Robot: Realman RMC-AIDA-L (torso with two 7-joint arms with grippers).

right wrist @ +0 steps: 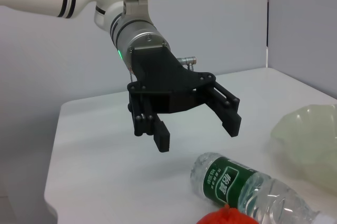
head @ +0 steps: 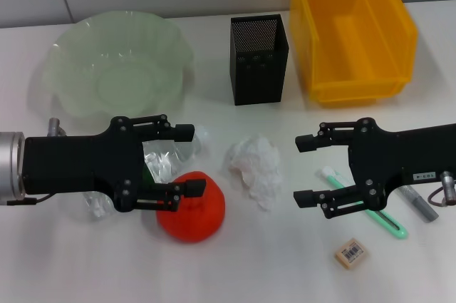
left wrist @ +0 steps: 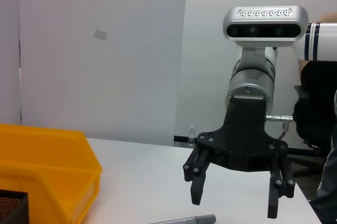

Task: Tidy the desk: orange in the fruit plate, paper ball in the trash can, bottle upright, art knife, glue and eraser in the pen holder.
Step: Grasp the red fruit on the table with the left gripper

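The red-orange orange [head: 192, 209] lies on the white table just under the lower finger of my open left gripper [head: 194, 160]. Beneath that gripper, on its side, is the clear bottle [head: 165, 155]. The right wrist view shows the left gripper [right wrist: 199, 134] hovering above the bottle [right wrist: 247, 187] and orange [right wrist: 226, 217]. The paper ball [head: 254, 165] sits mid-table. My right gripper [head: 303, 170], open, hangs above a green-and-white art knife [head: 390, 224] and a grey glue tube [head: 420, 207]. The eraser [head: 350, 253] lies near the front. At the back stand the fruit plate [head: 117, 60], pen holder [head: 258, 59] and trash can [head: 353, 28].
The table's right edge runs just past the right gripper [left wrist: 234, 204] in the left wrist view, with a dark chair beyond it. A wall rises behind the trash can [left wrist: 47, 171]. The fruit plate [right wrist: 310, 139] shows pale green beyond the bottle.
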